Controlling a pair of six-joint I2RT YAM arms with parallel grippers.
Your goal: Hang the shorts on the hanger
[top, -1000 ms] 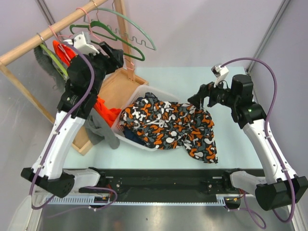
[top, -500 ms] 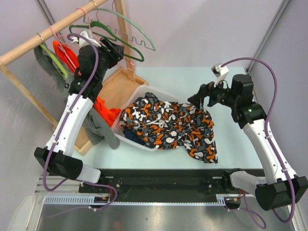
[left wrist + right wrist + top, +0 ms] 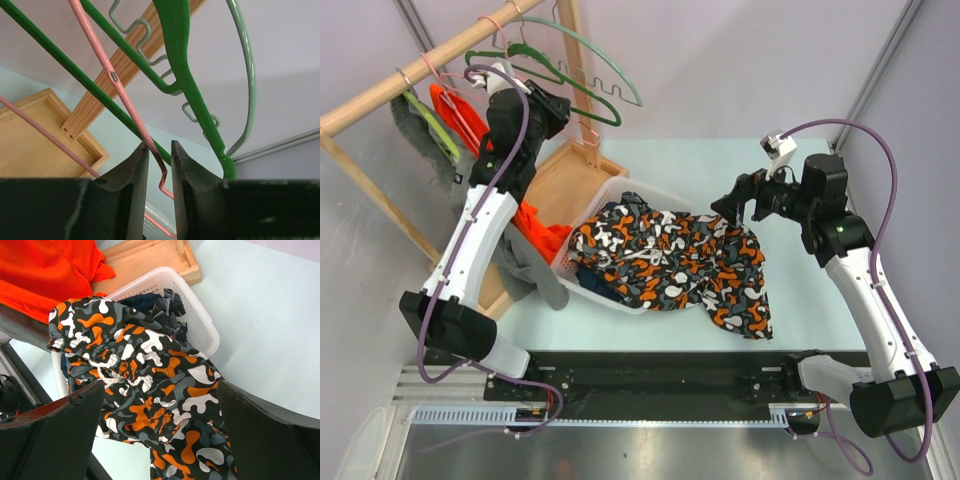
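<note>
On my feed the shorts [image 3: 670, 262] read as near-black cloth printed all over with orange, white and grey blobs. The hanger [image 3: 112, 75] is thin pink wire. The thicker hanger [image 3: 187, 75] is a strong dark green, and the wavy-barred hanger [image 3: 251, 75] is a pale, washed-out green. The basket [image 3: 202, 327] is white, and the cloth [image 3: 142, 302] in it is dark blue-grey. I see a plain orange garment [image 3: 45, 265], a honey-coloured wooden tray [image 3: 150, 255] and a pale mint table [image 3: 270, 315]. My arms [image 3: 470, 260] are white with black joints, and their cables [image 3: 885, 170] are purple.
</note>
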